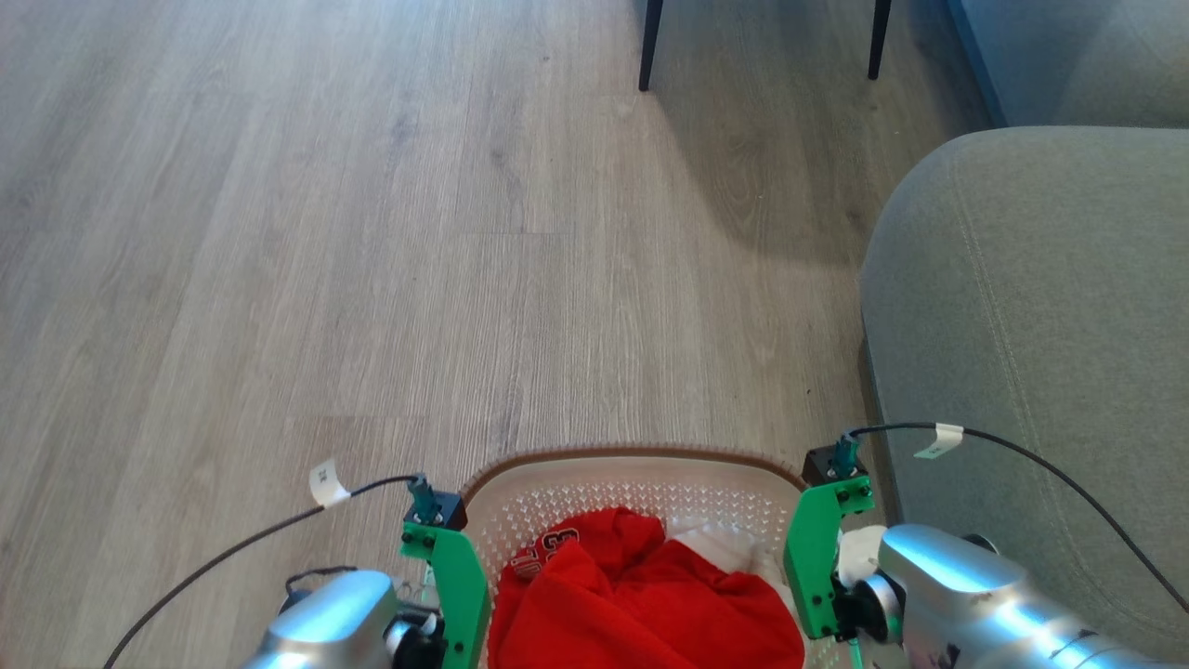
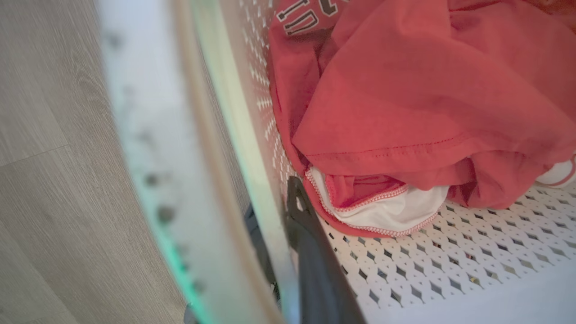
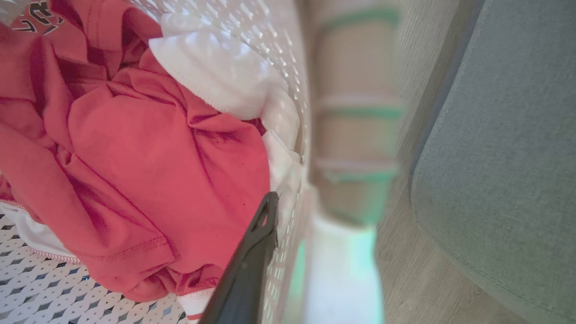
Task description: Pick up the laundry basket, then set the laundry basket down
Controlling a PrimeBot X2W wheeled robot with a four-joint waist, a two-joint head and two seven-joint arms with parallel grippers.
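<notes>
The laundry basket (image 1: 632, 457), cream perforated plastic with a brown rim, sits at the bottom middle of the head view between my two arms. It holds a crumpled red garment (image 1: 641, 595) and some white cloth (image 3: 211, 76). My left gripper (image 1: 462, 595) clamps the basket's left wall. In the left wrist view one dark finger (image 2: 310, 252) lies inside against that wall (image 2: 234, 112), the other just outside. My right gripper (image 1: 810, 567) clamps the right wall. One of its fingers (image 3: 252, 252) is inside the basket and the other is hidden behind the blurred rim.
A grey sofa (image 1: 1040, 353) stands close on the right, almost touching my right arm. Two dark chair legs (image 1: 650, 42) rise at the top of the head view. Pale wooden floor (image 1: 325, 279) stretches ahead and to the left.
</notes>
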